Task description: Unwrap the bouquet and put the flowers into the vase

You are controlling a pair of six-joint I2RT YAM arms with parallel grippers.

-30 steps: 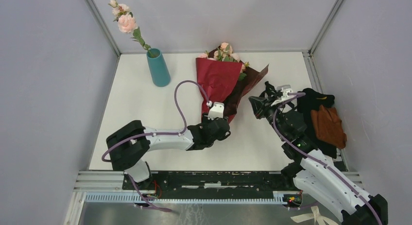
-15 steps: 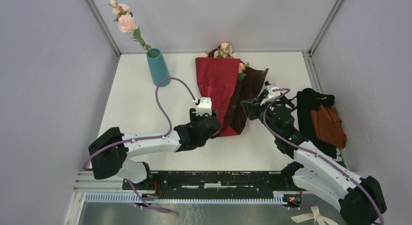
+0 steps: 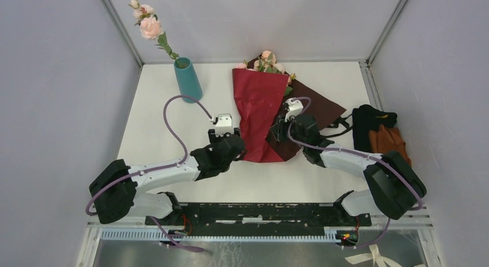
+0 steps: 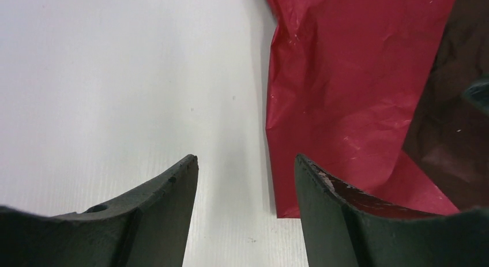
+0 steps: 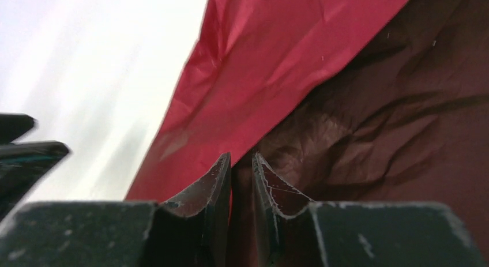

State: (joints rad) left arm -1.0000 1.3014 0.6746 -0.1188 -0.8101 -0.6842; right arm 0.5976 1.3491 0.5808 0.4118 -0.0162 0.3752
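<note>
Near the middle of the white surface point(image 3: 277, 180), toward its far edge, we see the bouquet of pink roses in a cone of red and dark maroon wrapping paper point(image 3: 262, 108). It lies flat with its blooms toward the far edge, the paper spread but the stems not yet free. The left jaws stand wide and empty, low over bare surface just beside the left edge of the red sheet point(image 4: 346, 94). The right jaws sit where the red sheet meets the dark maroon sheet point(image 5: 392, 117), drawn narrow to a slit; we cannot tell whether they pinch paper. By the far-left corner the small teal-blue tapered vase point(image 3: 188, 80) stands upright with one stem of pink roses point(image 3: 149, 26) in it. A black-and-orange cloth pile point(image 3: 383, 137) lies by the right edge. We judge the unwrapping to be the step in hand. Next, the sheets need peeling apart so a stem can be gripped and carried to the vase.
</note>
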